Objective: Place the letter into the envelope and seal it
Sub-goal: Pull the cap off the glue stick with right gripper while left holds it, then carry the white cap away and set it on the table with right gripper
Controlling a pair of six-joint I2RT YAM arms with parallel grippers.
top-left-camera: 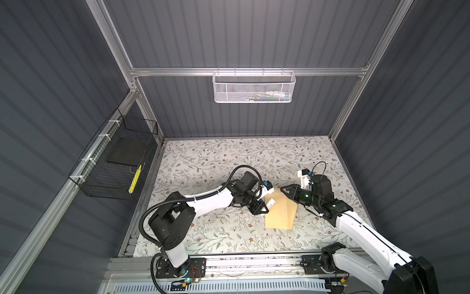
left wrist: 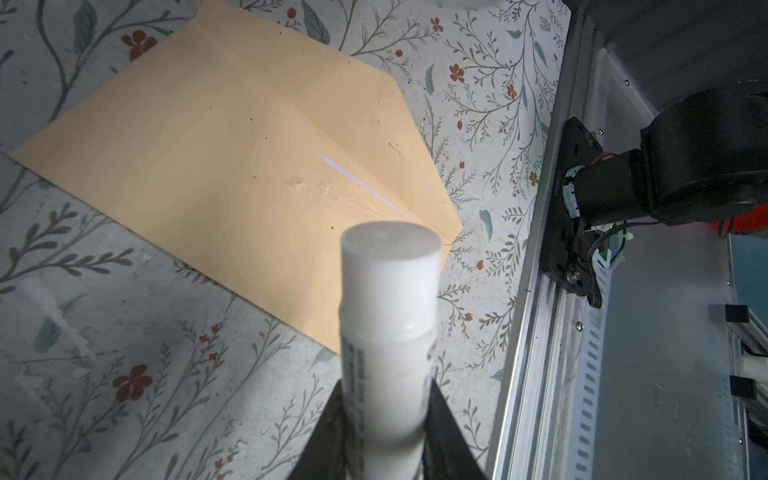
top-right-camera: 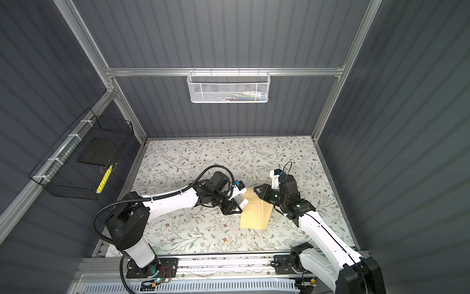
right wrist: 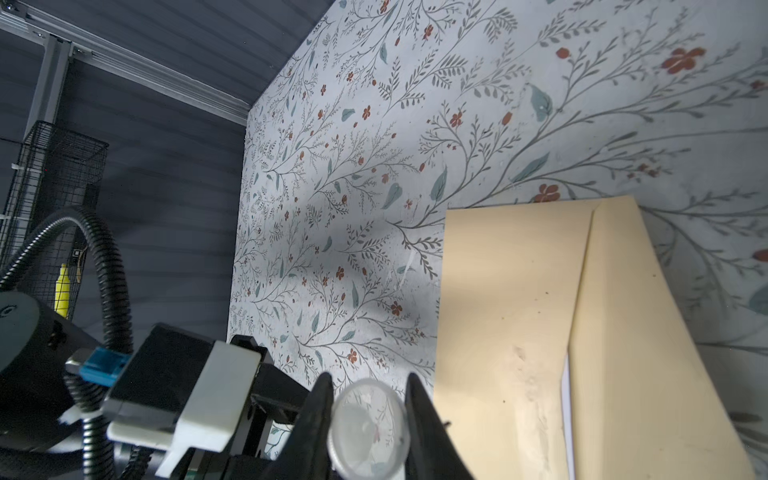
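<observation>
The left claw [left wrist: 384, 399] pinches a white glue stick [left wrist: 390, 299], tip out over the tan envelope [top-left-camera: 279, 216]; its arm stretches low from the table's [top-left-camera: 216, 163] front-left corner. The right claw [right wrist: 369, 384] clamps a clear round cap [right wrist: 368, 434] at the envelope's far end — that arm bends in from the front-right corner. The letter [left wrist: 355, 179] shows only as a white sliver at the envelope's mouth. The envelope lies right of centre, nearer the front edge; open room spreads toward the back edge.
</observation>
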